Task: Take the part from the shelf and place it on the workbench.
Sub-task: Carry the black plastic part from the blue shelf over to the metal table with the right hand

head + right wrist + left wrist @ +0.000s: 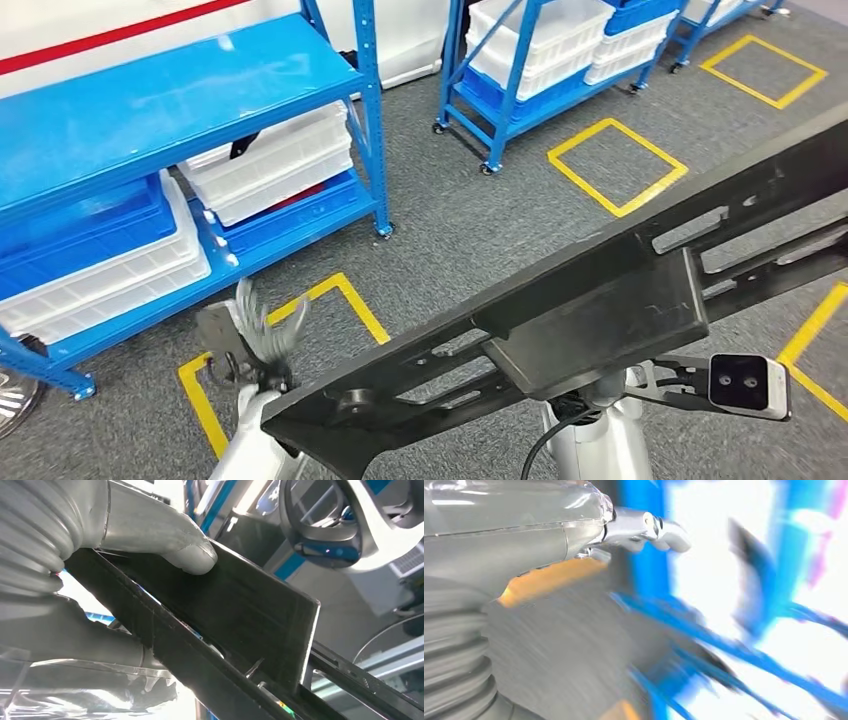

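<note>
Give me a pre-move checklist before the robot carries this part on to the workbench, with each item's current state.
1. Right hand grips the black part: ok, its thumb presses on the part's flat plate.
2. Left hand free of the part: ok, it sits beside the part's lower end with fingers spread and nothing in them.
3. Part off the shelf: ok, it hangs over the grey floor.
4. Part level: not ok, it slants across the head view.
5. Workbench ahead: cannot tell.
6. Left wrist view usable: not ok, blurred.
</note>
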Motion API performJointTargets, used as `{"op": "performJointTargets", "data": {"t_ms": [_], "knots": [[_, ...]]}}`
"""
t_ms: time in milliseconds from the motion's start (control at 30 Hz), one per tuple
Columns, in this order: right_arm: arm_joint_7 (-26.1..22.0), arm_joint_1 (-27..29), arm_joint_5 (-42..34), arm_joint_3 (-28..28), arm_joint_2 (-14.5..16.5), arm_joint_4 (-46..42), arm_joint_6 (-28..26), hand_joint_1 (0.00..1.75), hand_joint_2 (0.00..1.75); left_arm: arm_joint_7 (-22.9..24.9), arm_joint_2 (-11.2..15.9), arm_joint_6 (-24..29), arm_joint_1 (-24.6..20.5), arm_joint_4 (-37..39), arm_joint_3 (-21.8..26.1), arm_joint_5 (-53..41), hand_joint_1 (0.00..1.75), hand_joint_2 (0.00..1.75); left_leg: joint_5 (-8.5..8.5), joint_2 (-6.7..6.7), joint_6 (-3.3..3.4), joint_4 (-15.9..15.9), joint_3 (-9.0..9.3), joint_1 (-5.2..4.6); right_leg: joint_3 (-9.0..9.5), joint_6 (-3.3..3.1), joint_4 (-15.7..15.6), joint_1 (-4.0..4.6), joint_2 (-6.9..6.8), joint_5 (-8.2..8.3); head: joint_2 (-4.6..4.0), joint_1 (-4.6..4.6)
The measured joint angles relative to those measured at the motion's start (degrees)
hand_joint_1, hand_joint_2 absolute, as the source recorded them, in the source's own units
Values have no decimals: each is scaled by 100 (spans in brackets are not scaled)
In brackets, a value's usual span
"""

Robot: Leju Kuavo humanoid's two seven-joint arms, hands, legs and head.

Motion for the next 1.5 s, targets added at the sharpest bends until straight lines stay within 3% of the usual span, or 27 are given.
{"op": "performJointTargets", "data": {"t_ms": [67,133,167,233,300,400,433,467,500,600,667,733,767,833,867,933,1000,1033,1067,1133,1167,1233,1300,1367,1433,1467,1500], "knots": [[-9,8,77,-14,3,0,-48,175,175,-277,3,149,87,-982,-534,288,0,175,-39,112,-20,3,37,-6,390,-29,-762,16,-148,369,0,0],[-11,12,151,-19,27,0,-71,175,175,-553,29,324,130,-1856,-993,388,0,175,-78,194,-61,11,57,-39,665,-101,-1325,68,-305,530,0,-4],[-13,19,179,-24,46,0,-73,175,175,-640,48,401,140,-2229,-1194,388,0,175,-92,232,-86,8,61,-55,702,-139,-1425,94,-337,524,0,-7],[-16,49,205,-47,90,-2,-73,175,175,-719,85,503,144,-2814,-1515,371,0,175,-121,308,-144,-7,77,-71,695,-213,-1450,95,-241,526,0,-12],[-22,82,214,-89,140,-13,-66,175,175,-716,125,567,140,-3230,-1767,412,0,175,-261,201,-198,143,40,-61,723,-287,-1495,61,-141,541,0,-15],[-28,132,218,-152,195,-24,-39,175,175,-586,173,707,154,-3456,-1962,596,0,175,-758,-98,-239,1149,-423,-40,744,-365,-1513,44,4,543,0,-30],[-28,161,221,-178,199,-28,-33,175,175,-497,183,800,165,-3459,-1981,663,0,175,-855,-129,-250,1477,-596,-38,743,-372,-1508,46,68,541,0,-31],[-28,195,219,-208,198,-39,-32,175,175,-405,189,932,174,-3410,-1976,723,0,175,-836,-140,-256,1617,-686,-35,742,-372,-1502,47,134,540,0,-31],[-28,230,207,-238,197,-57,-34,175,175,-309,194,1077,173,-3301,-1947,773,0,175,-702,-147,-255,1528,-672,-31,745,-370,-1496,46,202,538,0,-32],[-33,287,107,-307,190,-120,-65,175,175,-249,193,1314,115,-2488,-1604,746,0,175,-108,-338,-214,425,-217,-8,738,-343,-1463,39,405,537,0,-28],[-34,304,39,-330,174,-139,-115,175,175,-409,193,1320,40,-1692,-1123,638,0,175,-19,-456,-178,44,-55,-15,690,-275,-1451,23,522,560,0,-27],[-34,339,4,-356,145,-158,-156,175,175,-570,204,1327,-49,-873,-595,518,0,175,-1,-391,-126,-6,-33,-26,659,-192,-1471,4,615,596,0,-28],[-35,354,0,-372,126,-173,-164,175,175,-619,214,1327,-99,-487,-360,427,0,175,25,-343,-91,-45,-12,-21,651,-165,-1458,5,581,589,0,-27],[-37,355,-1,-400,88,-200,-164,175,175,-678,241,1326,-195,246,76,244,0,175,72,-237,-22,-127,33,0,529,-121,-1199,21,351,423,0,-4],[-37,353,1,-407,68,-207,-164,175,175,-691,274,1325,-232,614,306,153,0,175,79,-180,-3,-143,45,-8,379,-101,-891,17,198,258,0,7],[-37,359,7,-422,30,-210,-166,175,175,-722,374,1326,-265,1321,777,-45,0,175,70,-53,11,-145,45,-20,3,-52,-160,-6,46,-49,0,18],[-37,370,16,-462,-4,-213,-158,175,175,-732,484,1327,-278,1937,1191,-305,0,175,50,67,0,-141,50,-23,-91,-21,11,-38,-3,-10,0,18],[-37,370,21,-490,-16,-220,-148,175,175,-726,532,1332,-288,2202,1367,-454,0,175,36,116,-13,-136,59,-22,41,-17,-237,-49,-39,149,0,19],[-37,370,26,-520,-22,-234,-129,175,175,-663,577,1336,-303,2442,1523,-624,0,175,17,156,-34,-129,72,-21,257,-22,-634,-55,-114,333,0,20],[-38,368,35,-573,-26,-265,-81,175,175,-421,668,1343,-337,2881,1804,-1009,0,175,-28,217,-97,-109,90,-47,614,-75,-1294,-15,-274,531,0,16],[-39,367,38,-598,-27,-277,-61,175,175,-239,718,1337,-350,3091,1921,-1196,0,175,-48,247,-133,-104,100,-61,685,-112,-1439,9,-308,541,0,12],[-42,372,44,-655,-27,-292,-34,175,175,181,822,1304,-359,3459,2070,-1463,0,175,-76,324,-201,-113,129,-68,683,-189,-1467,37,-220,518,0,4],[-42,383,54,-727,-22,-327,7,175,175,656,943,1265,-333,3763,2113,-1684,0,175,-179,258,-264,-24,130,-40,720,-265,-1498,23,-126,520,0,-1],[-44,394,69,-796,-6,-366,62,175,175,1072,1066,1218,-251,4036,2120,-1869,0,175,-485,28,-297,492,-89,-16,762,-338,-1527,2,-31,522,0,-19],[-44,414,95,-862,8,-379,96,175,175,1421,1181,1136,-119,4273,2131,-1938,0,175,-825,-116,-307,1307,-498,-13,768,-374,-1523,13,96,514,0,-33],[-43,430,111,-897,10,-381,107,175,175,1547,1233,1096,-49,4363,2140,-1943,0,175,-878,-138,-310,1573,-652,-14,769,-379,-1517,19,170,510,0,-36],[-42,442,124,-932,11,-381,115,175,175,1622,1279,1067,13,4435,2151,-1943,0,175,-815,-147,-307,1629,-713,-14,770,-382,-1508,24,242,506,0,-36]]}}
